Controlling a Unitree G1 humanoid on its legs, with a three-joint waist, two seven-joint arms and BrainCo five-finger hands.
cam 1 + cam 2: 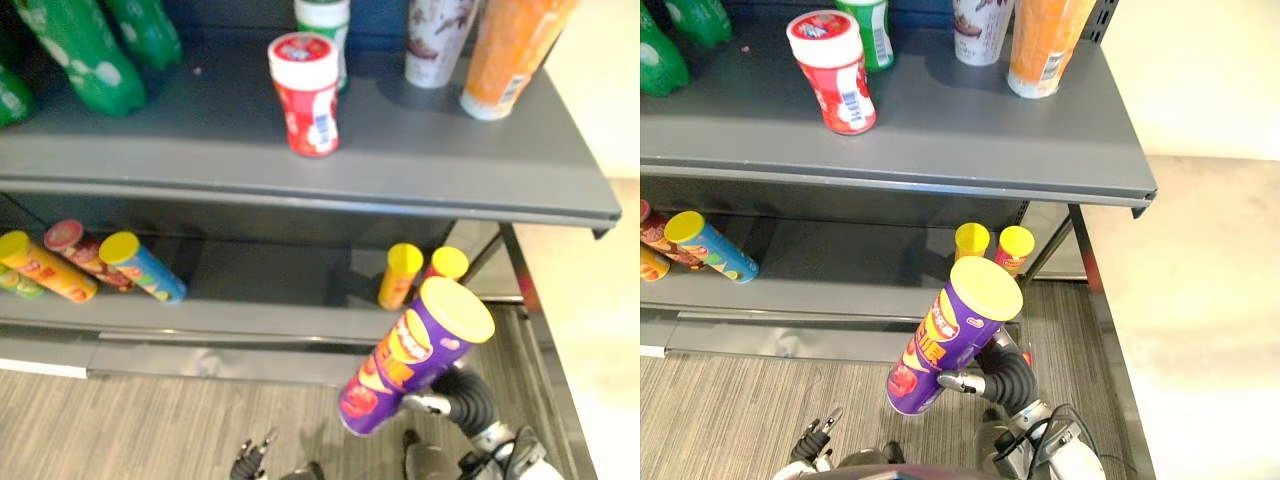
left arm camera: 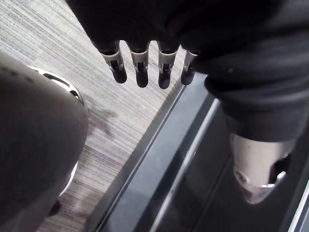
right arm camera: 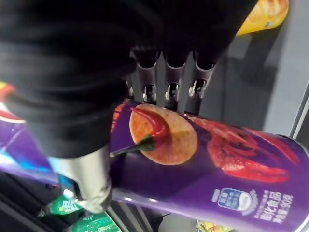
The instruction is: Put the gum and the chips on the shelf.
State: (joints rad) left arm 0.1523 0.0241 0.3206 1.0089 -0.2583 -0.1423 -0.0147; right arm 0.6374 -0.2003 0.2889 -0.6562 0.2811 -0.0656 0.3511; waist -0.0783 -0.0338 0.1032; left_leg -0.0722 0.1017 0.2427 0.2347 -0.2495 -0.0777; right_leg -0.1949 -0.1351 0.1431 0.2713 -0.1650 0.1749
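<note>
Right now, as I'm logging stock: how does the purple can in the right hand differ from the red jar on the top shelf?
The purple can has a yellow lid, the red jar a white-rimmed one. The purple can tilts, gripped by the right hand; the red jar stands upright on the top shelf. Both are lidded cylinders.

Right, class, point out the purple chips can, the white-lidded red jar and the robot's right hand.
purple chips can [image 1: 403, 358]: left eye view, mid-side of the tube.
red jar [image 1: 312, 120]: left eye view, body below the lid.
right hand [image 3: 173, 79]: right wrist view, one of its fingers.
</note>
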